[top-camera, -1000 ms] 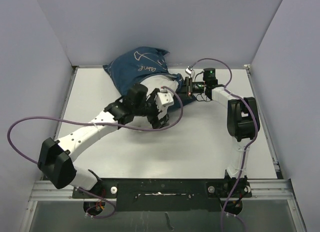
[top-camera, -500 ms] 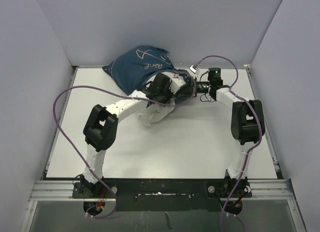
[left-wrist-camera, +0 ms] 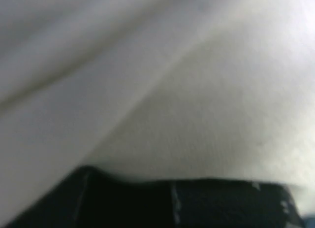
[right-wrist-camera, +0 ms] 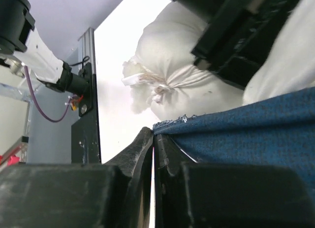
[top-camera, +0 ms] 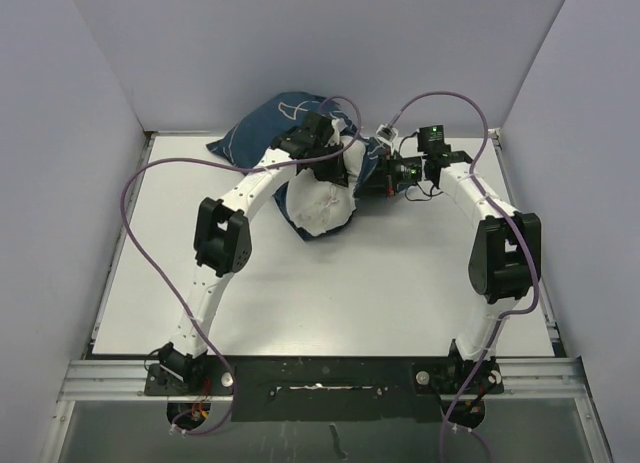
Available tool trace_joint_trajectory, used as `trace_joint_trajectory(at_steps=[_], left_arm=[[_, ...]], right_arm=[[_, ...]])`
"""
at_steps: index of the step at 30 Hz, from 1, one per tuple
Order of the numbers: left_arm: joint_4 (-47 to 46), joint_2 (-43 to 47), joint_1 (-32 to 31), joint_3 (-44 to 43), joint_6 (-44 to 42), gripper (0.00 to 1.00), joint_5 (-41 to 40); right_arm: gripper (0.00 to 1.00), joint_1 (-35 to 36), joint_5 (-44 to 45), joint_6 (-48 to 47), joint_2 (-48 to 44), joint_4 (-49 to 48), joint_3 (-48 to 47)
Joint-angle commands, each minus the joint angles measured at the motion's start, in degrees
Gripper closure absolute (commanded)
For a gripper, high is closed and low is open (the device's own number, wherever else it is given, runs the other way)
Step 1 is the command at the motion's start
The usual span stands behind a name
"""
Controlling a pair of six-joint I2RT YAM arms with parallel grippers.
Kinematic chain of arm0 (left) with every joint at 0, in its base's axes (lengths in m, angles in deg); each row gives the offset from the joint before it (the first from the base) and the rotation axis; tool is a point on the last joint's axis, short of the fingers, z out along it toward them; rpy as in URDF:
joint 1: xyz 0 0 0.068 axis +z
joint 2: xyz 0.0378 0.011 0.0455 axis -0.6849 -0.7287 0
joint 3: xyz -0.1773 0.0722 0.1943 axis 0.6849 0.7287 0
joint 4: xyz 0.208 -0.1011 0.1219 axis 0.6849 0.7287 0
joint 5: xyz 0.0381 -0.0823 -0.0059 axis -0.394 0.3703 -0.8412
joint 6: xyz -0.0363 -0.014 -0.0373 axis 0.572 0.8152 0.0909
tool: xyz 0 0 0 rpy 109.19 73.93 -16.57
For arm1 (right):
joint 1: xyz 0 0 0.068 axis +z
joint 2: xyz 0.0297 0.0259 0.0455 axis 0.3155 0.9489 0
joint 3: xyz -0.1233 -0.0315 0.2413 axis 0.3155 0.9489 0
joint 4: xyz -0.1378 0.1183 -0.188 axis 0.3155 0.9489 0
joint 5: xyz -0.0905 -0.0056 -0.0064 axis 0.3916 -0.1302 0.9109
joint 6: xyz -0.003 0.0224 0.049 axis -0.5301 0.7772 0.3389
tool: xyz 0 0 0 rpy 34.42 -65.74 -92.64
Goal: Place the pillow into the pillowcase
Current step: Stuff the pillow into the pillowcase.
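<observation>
L arm has swung up to the pillowcase mouth, L fingers together, prob. to shove the pillow inside, w/ R fingers clamped on its hem, holding it open.

White table; pale walls around it; seemingly metal rail nearside.

A robotics lab test cell is indicated: a white tabletop is enclosed by plain grey panels at nine, twelve and three o'clock, while an aluminium rail, bolted arm bases and purple cables are seen at six o'clock.
</observation>
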Motion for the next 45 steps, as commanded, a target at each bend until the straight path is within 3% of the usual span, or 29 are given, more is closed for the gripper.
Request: trace_joint_trajectory(at_steps=[1, 3, 7, 16, 20, 26, 37, 40, 42, 45], left_arm=[[-1.91, -7.76, 2.37, -2.25, 14.25, 1.00, -25.69], [0.61, -8.96, 2.29, -4.40, 19.47, 1.00, -31.04], [4.02, -11.53, 3.79, -8.16, 31.09, 1.00, -33.22], [3.69, -11.86, 7.91, -7.26, 54.51, 1.00, -27.10], [5.72, -12.20, 6.11, -10.19, 53.39, 1.00, -34.47], [10.75, -17.75, 5.46, -16.26, 52.80, 1.00, -37.24], [11.90, -16.58, 8.29, -20.19, 61.29, 1.00, -37.88], [10.54, -16.67, 6.76, -20.46, 58.51, 1.00, -39.69], [9.40, -15.94, 5.56, -18.47, 54.93, 1.00, -39.94], [-2.97, -10.46, 4.05, -6.61, 48.26, 1.00, -36.87]], right_arm=[[1.00, 7.06, -20.74, -9.16, -8.05, 18.99, -4.35], [1.00, 7.52, -21.74, -14.95, -8.08, 25.35, -4.04], [1.00, 7.99, -21.33, -17.92, -9.75, 29.27, -3.41], [1.00, 6.76, -20.31, -16.86, -15.11, 28.86, 3.14], [1.00, 7.61, -21.14, -15.73, -15.10, 28.89, 0.47], [1.00, 9.91, -23.41, -13.20, -12.65, 28.70, -10.03], [1.00, 21.34, -12.73, -10.12, -18.41, 23.02, 4.46], [1.00, 23.32, -9.42, -6.48, -15.62, 18.78, -1.67], [1.00, 20.09, -7.27, 0.09, -11.56, 12.98, -8.68], [1.00, 12.44, -5.36, 19.97, -5.01, -8.67, -14.74]])
